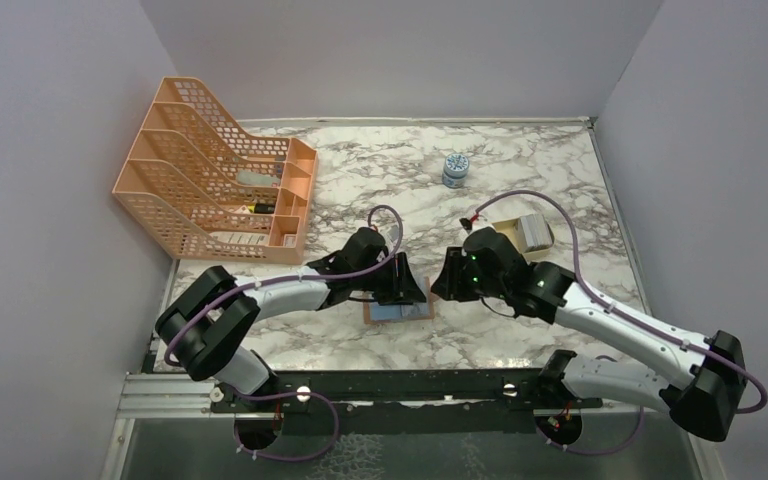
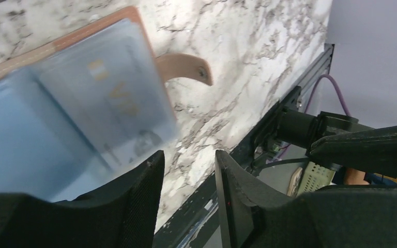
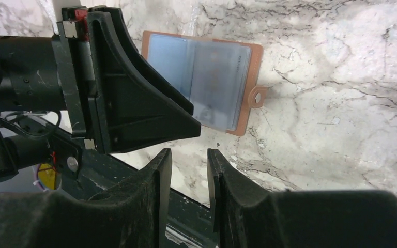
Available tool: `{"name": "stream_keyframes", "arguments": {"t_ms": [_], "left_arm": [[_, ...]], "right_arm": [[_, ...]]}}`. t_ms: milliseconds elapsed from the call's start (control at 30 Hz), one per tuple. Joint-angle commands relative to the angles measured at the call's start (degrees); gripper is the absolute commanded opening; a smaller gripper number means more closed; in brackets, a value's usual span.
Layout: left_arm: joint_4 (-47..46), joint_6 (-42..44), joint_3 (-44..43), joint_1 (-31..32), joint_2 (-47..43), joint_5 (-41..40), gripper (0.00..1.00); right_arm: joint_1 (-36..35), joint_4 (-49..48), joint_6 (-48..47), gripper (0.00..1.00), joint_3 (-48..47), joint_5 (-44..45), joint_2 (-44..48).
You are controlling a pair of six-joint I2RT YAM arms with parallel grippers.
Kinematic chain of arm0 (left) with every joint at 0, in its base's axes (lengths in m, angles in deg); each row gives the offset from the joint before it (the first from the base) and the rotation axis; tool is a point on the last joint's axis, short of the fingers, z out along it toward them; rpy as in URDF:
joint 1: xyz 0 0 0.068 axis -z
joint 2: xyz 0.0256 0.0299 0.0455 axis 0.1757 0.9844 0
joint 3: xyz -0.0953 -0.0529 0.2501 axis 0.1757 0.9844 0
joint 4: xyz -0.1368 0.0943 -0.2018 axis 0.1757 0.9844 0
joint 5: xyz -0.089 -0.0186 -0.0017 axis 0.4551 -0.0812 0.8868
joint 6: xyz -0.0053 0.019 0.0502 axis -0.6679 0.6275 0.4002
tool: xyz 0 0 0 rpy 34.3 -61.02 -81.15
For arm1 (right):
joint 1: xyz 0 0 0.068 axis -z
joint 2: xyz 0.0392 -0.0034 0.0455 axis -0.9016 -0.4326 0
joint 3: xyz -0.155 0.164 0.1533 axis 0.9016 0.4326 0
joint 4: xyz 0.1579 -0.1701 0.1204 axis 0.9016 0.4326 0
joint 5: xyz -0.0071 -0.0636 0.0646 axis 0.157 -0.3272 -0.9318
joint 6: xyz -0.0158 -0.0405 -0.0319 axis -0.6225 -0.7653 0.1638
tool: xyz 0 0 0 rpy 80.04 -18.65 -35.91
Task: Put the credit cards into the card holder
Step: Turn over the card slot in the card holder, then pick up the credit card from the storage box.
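The card holder (image 1: 398, 312) lies open and flat near the table's front edge, tan leather with clear sleeves. In the left wrist view its strap with the snap (image 2: 186, 67) sticks out to the side. A light blue credit card (image 2: 108, 98) with gold lettering sits in one sleeve, and the sleeve beside it (image 2: 10, 139) also shows light blue. My left gripper (image 2: 188, 160) hangs just over the holder's edge, open, with nothing between its fingers. My right gripper (image 3: 188, 155) faces it from the right, open and empty, a little short of the holder (image 3: 207, 82).
A peach mesh file organiser (image 1: 215, 185) stands at the back left. A small blue-and-white jar (image 1: 454, 170) sits at the back middle. A beige tray with a grey block (image 1: 525, 233) lies behind my right arm. The black rail (image 1: 380, 385) runs along the table's front edge.
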Motion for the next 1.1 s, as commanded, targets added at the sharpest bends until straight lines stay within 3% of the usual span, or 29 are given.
{"name": "stream_keyframes", "arguments": {"t_ms": [0,133,567,800,1067], "left_arm": [[-2.6,-0.37,-1.87,0.69,-0.65,-1.78,0.44],[-0.33,1.02,-1.46,0.68,-2.59,-4.36,0.5],[13.88,8.78,-1.3,0.52,-11.06,-15.63,0.99],[17.12,10.96,0.82,0.43,-14.38,-18.23,0.99],[21.73,14.3,2.02,-1.13,-15.72,-20.67,0.99]], "right_arm": [[-0.43,1.81,-0.85,0.33,-1.97,4.53,4.03],[-0.43,0.85,-1.82,0.33,-1.69,6.21,5.72],[1.79,5.0,-10.8,0.32,-12.6,18.97,-8.09],[10.54,5.19,-17.71,0.33,-18.21,20.27,-16.14],[18.55,8.41,-22.86,0.34,-23.36,34.81,-25.14]]}}
